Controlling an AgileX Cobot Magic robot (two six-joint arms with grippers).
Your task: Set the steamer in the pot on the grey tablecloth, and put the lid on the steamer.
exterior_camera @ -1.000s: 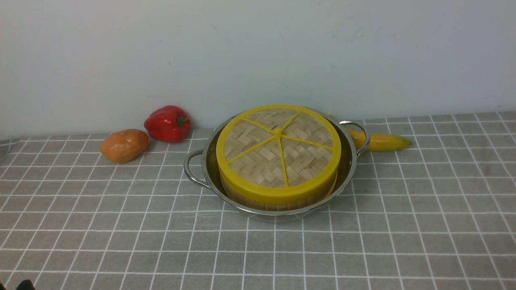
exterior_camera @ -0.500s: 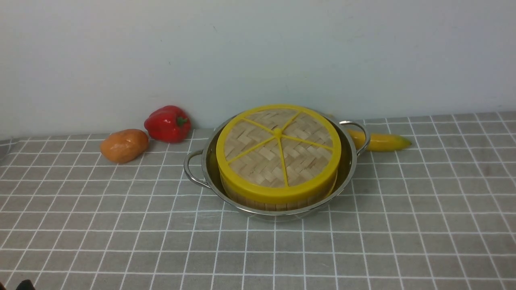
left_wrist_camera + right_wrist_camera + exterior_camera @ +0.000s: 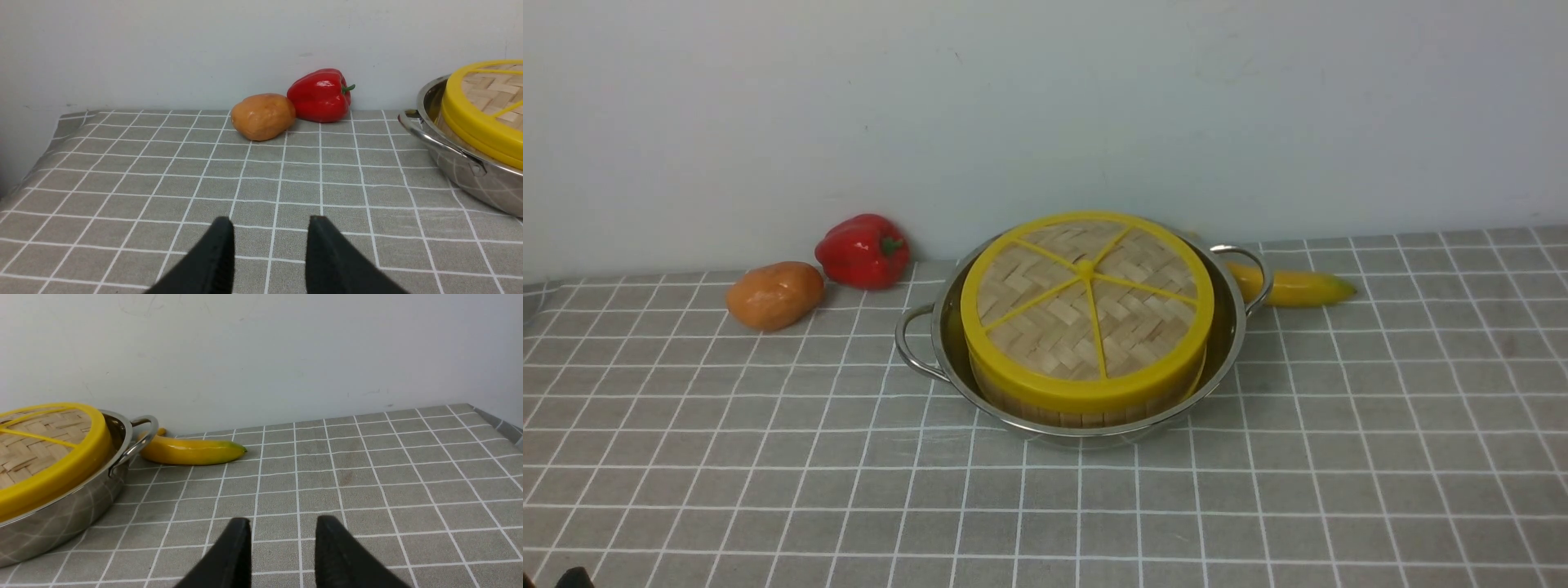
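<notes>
The shiny pot (image 3: pixel 1229 343) stands on the grey tablecloth (image 3: pixel 768 457) near the back wall. Inside it sits the bamboo steamer (image 3: pixel 1086 412), of which only the wooden wall shows. The woven lid (image 3: pixel 1086 306) with yellow rim and spokes rests on top of the steamer. My left gripper (image 3: pixel 269 222) hangs open over bare cloth, well short and left of the pot (image 3: pixel 470 171) and lid (image 3: pixel 482 110). My right gripper (image 3: pixel 282 522) is open too, over bare cloth to the right of the pot (image 3: pixel 61 514) and lid (image 3: pixel 53 457). Neither holds anything.
An orange potato-like vegetable (image 3: pixel 774 294) and a red bell pepper (image 3: pixel 863 250) lie at the back left by the wall. A banana (image 3: pixel 1294 286) lies behind the pot's right handle. The cloth's edge drops off at far left (image 3: pixel 53 130) and far right (image 3: pixel 498 424).
</notes>
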